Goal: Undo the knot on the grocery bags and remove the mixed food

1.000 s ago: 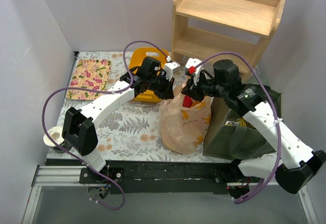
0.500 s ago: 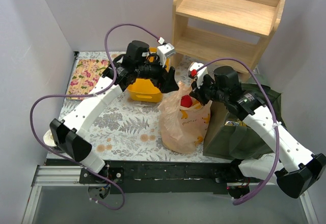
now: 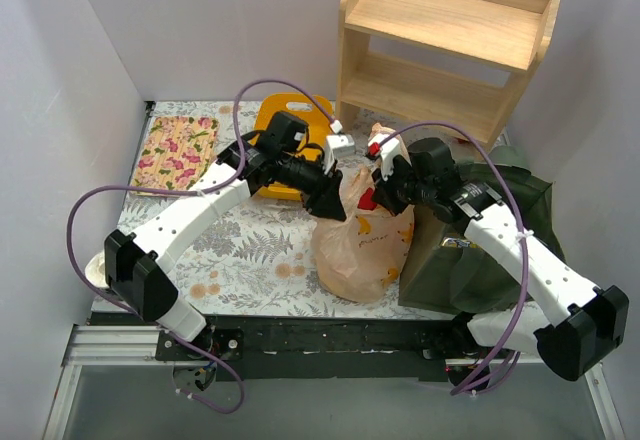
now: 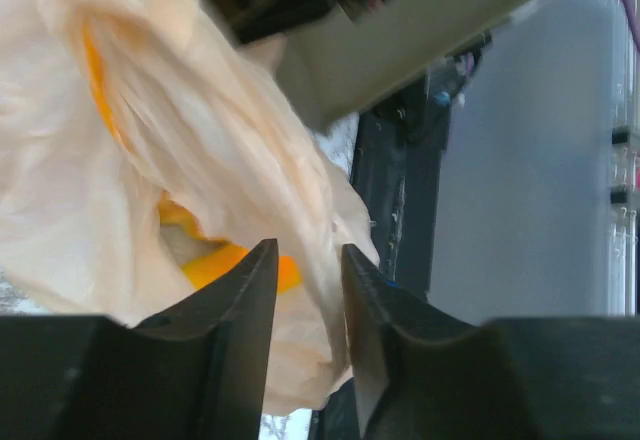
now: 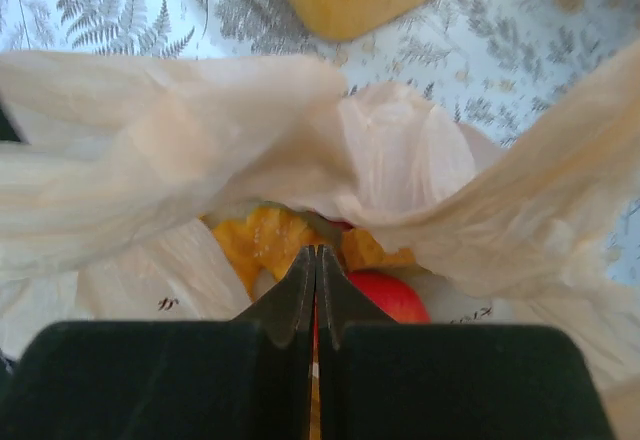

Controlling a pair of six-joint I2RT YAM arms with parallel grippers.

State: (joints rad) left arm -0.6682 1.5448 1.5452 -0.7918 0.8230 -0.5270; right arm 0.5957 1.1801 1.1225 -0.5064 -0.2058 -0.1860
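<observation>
The knot (image 5: 350, 135) is a bunched band of film across the mouth of the tan plastic bag (image 3: 355, 245). The bag stands near the near edge of the bench, right of centre, against the dark tote (image 3: 485, 260) in the near right corner. Half a second ago the left arm was raised over the yellow bin (image 3: 272, 125) toward the far edge; now the left gripper (image 4: 305, 260) is down at the bag's upper left. Its jaws are a narrow gap apart, with nothing clearly pinched. The right gripper (image 5: 316, 252) has edged closer to the bag's top right. Its fingers are pressed together, and I cannot tell whether film is nipped between them. A red item (image 5: 385, 295) and orange pieces (image 5: 262, 240) show inside the bag.
</observation>
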